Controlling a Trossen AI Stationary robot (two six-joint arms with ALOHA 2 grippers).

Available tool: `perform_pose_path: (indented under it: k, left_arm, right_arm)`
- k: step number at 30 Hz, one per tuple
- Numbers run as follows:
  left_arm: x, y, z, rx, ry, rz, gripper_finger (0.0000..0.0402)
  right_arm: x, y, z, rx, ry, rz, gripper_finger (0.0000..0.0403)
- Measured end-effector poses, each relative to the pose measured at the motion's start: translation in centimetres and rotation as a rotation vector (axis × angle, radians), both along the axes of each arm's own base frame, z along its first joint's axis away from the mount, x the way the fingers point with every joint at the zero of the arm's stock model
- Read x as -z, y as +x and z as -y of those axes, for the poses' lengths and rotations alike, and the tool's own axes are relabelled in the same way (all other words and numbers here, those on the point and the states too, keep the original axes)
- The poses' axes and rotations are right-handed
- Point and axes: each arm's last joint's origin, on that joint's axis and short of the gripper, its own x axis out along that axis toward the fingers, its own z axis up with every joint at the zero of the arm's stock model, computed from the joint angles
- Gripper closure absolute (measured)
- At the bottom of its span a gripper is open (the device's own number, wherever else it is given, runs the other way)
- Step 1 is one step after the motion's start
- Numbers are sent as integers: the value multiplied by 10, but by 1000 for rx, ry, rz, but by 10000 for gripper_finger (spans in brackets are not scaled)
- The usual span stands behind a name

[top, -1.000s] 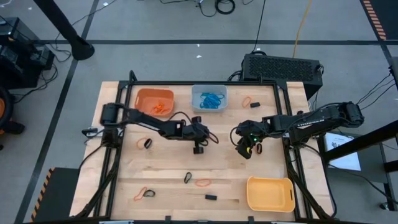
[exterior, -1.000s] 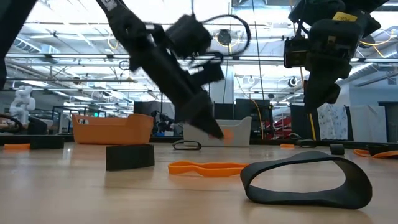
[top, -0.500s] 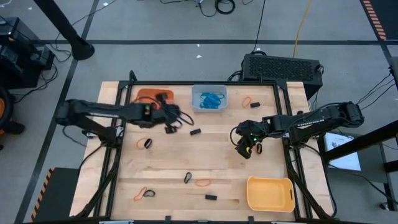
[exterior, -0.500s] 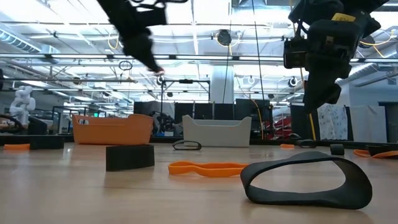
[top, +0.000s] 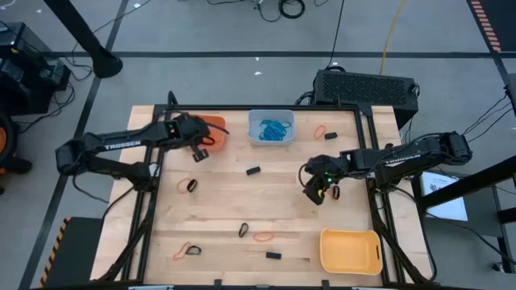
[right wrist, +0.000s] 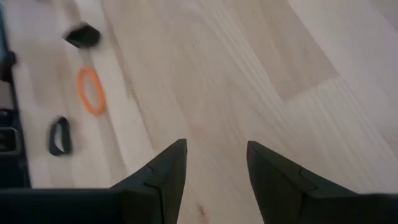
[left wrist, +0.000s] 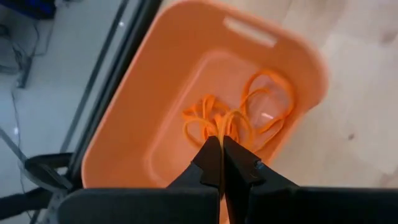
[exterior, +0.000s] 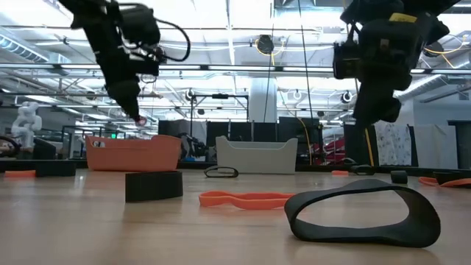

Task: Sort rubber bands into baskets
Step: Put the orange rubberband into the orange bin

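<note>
My left claw is pressed together on a thin orange rubber band, pinched at its tips and hanging over the orange basket, which sits at the far left of the worktop and already has a tangle of orange bands lying in it. My right claw hovers with its fingers spread and nothing between them, above bare wood on the right half of the worktop. Starting from the near edge: the yellow basket stands at the near right corner, a small black block lies left of it, and an orange band and a black band lie together near the left front. A little farther in, a black band sits just beside an orange band. Toward the middle, a black band lies on the left side, and another small black block lies near the centre, well apart from my right claw. At the far edge, the pale blue-grey basket holds a heap of blue bands, to the right of the orange basket. Right of that, an orange band and a black band lie close together
</note>
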Motion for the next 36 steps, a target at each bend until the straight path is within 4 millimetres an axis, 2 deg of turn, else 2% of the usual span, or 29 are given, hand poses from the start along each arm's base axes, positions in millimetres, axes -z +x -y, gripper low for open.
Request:
perform_pose_path:
  k: [3, 5, 8, 11, 14, 17, 20, 27, 30, 33, 36]
  left_arm:
    - [10, -5, -11, -27, -18, -5, 400]
    - [13, -9, -16, -36, -35, -6, 400]
    - [15, -10, -21, -39, -77, 10, 400]
    - [15, -10, -23, -29, -100, 47, 400]
    - [14, -8, -23, -13, -111, 76, 400]
    - [13, -7, -24, 4, -108, 83, 400]
    - [13, -6, -24, 15, -104, 83, 399]
    - [15, -5, -24, 11, -115, 77, 396]
    - [19, -4, -25, -12, -131, 76, 393]
    - [23, -2, -26, -9, -141, 54, 370]
    - [28, 0, -28, -15, -151, 29, 326]
  right_arm:
    - [-4, 4, -3, -21, 19, 58, 243]
    - [-6, 3, -10, -83, 93, 32, 243]
    - [-17, 0, -21, -124, 172, -56, 243]
    - [-25, -12, -31, -72, 199, -240, 243]
    - [-36, -20, -39, 24, 147, -343, 243]
    - [-36, -27, -42, 99, 34, -382, 243]
    - [-26, -26, -44, 124, -26, -392, 243]
    - [22, -25, -42, 167, -120, -512, 243]
    - [36, -24, -42, 173, -137, -559, 243]
    - [44, -23, -42, 185, -176, -594, 243]
    - [50, -21, -42, 186, -203, -616, 243]
